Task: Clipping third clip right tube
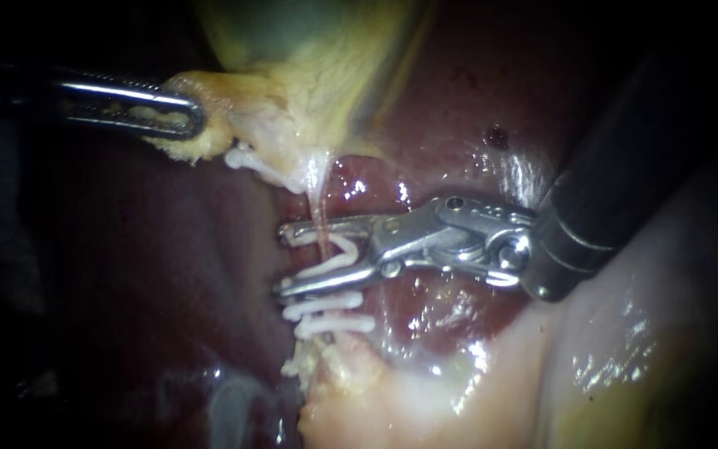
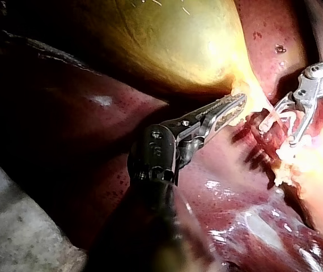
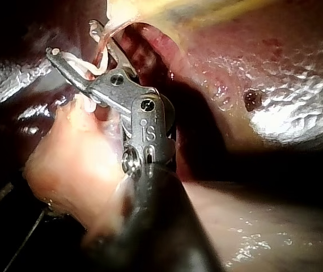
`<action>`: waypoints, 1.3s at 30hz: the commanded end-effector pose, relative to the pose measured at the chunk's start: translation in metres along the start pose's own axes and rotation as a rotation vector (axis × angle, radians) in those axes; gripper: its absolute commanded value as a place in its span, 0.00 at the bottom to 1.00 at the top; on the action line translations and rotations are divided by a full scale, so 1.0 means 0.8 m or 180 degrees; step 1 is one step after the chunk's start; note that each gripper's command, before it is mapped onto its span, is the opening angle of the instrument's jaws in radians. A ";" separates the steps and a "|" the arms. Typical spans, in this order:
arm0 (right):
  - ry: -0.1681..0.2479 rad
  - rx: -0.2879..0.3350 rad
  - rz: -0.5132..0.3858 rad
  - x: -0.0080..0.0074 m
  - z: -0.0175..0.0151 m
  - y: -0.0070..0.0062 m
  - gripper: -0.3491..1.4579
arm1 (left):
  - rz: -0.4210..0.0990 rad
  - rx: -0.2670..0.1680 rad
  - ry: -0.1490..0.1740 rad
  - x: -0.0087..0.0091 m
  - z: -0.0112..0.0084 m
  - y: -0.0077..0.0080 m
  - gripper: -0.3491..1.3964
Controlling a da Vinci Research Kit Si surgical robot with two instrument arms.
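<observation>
Two clips (image 1: 326, 304) on tube (image 1: 319, 218), right instrument (image 1: 284, 259) holding another clip (image 1: 344, 249), left instrument (image 1: 193, 115) clamping gallbladder (image 1: 292, 91)

You face a glossy dark-red liver (image 1: 450, 100) and yellow-green gallbladder (image 1: 309, 50). Your silver right instrument's (image 1: 284, 259) white plastic clip (image 1: 344, 249) matches the white clips (image 1: 330, 314) on the thin pink tube (image 1: 319, 218).
</observation>
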 end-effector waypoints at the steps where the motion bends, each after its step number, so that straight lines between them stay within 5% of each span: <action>1: 0.0043 0.0007 0.0013 0.0007 -0.0002 0.0000 0.47 | -0.0001 0.0004 0.0001 0.0000 0.0000 0.0000 0.00; 7: 0.0143 0.0015 0.0040 0.0030 -0.0009 0.0002 0.47 | -0.0002 0.0005 0.0001 0.0000 0.0001 0.0000 0.00; 15: 0.0145 0.0011 0.0059 0.0030 -0.0009 0.0000 0.47 | -0.0001 0.0005 0.0001 0.0000 0.0001 0.0000 0.00; 30: 0.0314 0.0323 0.0166 0.0059 -0.0001 -0.0041 0.46 | -0.0001 0.0004 0.0001 0.0000 0.0001 0.0000 0.00; 39: 0.0326 0.0331 0.0193 0.0065 -0.0001 -0.0045 0.45 | -0.0001 0.0003 0.0000 0.0000 0.0001 -0.0001 0.00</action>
